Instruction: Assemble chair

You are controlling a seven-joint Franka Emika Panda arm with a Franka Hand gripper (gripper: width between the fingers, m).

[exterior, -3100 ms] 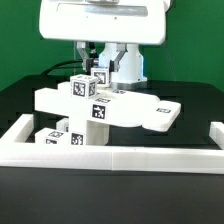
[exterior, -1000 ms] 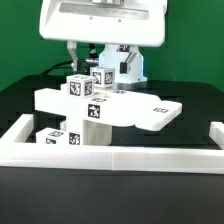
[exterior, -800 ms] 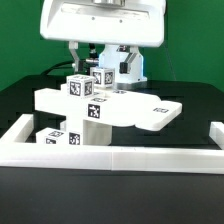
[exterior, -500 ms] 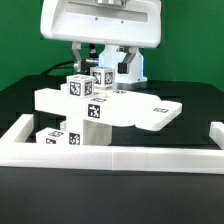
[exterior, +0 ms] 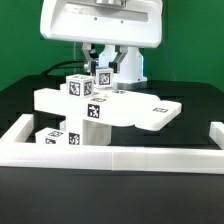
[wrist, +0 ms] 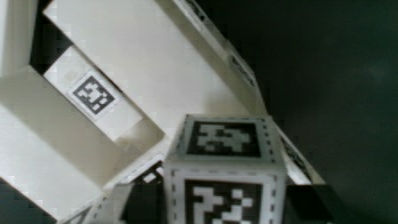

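Exterior view, read from its left to its right. A low white border wall (exterior: 110, 157) runs across the foreground and turns back at both ends, enclosing part of the black tabletop (exterior: 20, 100). Just inside the wall, toward the exterior view's left, one small white block (exterior: 60, 137) with black-and-white tags stands beside the tagged foot of an upright, half hidden behind the wall. Above them the flat seat plate (exterior: 105, 108) of the chair lies raised over the tabletop and extends to the exterior view's right, where its rounded end carries a small tag (exterior: 160, 107). On the plate's left part stands a small white tagged cube (exterior: 79, 88), with a second tagged cube (exterior: 101, 78) just beside it and slightly farther back. Another tag (exterior: 97, 111) shows on the front face below the plate's edge. The robot arm (exterior: 100, 20) hangs over the middle of the scene, and its tool (exterior: 97, 60) descends onto the rear cube; the fingers stand on either side of the cube's top, apparently closed on it, though actual contact is too small to confirm.

Wrist view. The small tagged cube fills the lower part of the picture, close to the camera. Beyond it lie white chair parts (wrist: 125, 70) with several tags (wrist: 91, 95), against the dark tabletop (wrist: 338, 80).
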